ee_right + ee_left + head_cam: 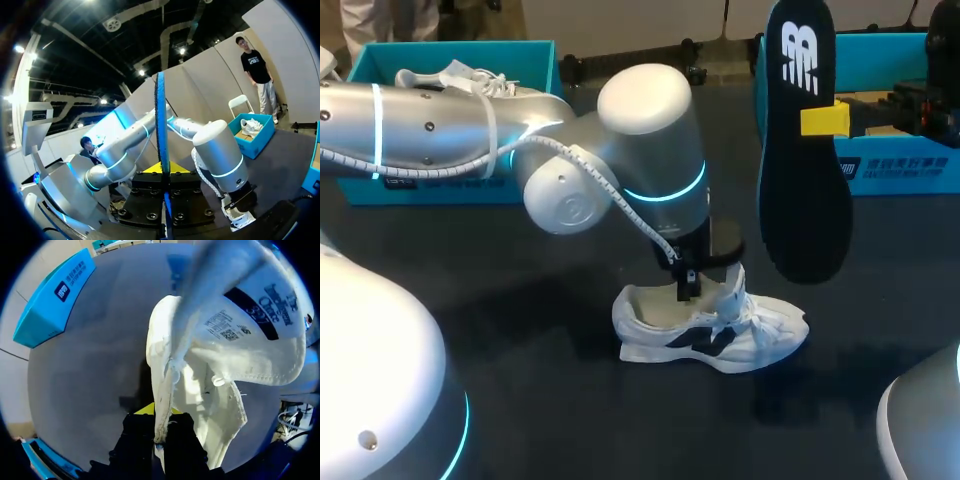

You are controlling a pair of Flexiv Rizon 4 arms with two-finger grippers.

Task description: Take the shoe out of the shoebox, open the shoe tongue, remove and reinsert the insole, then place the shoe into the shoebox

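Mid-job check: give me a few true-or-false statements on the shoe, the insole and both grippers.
1. The insole is out of the shoe, held up by the right gripper. True.
2. The shoe sits inside a shoebox. False: it stands on the table.
3. The left gripper is shut on the shoe's tongue. True.
4. The blue shoebox at far left is empty. False: a second white shoe lies in it.

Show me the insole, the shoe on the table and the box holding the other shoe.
insole (805,200), head view, its black middle.
shoe (765,335), head view, its white toe end.
shoebox (510,55), head view, its blue back wall.
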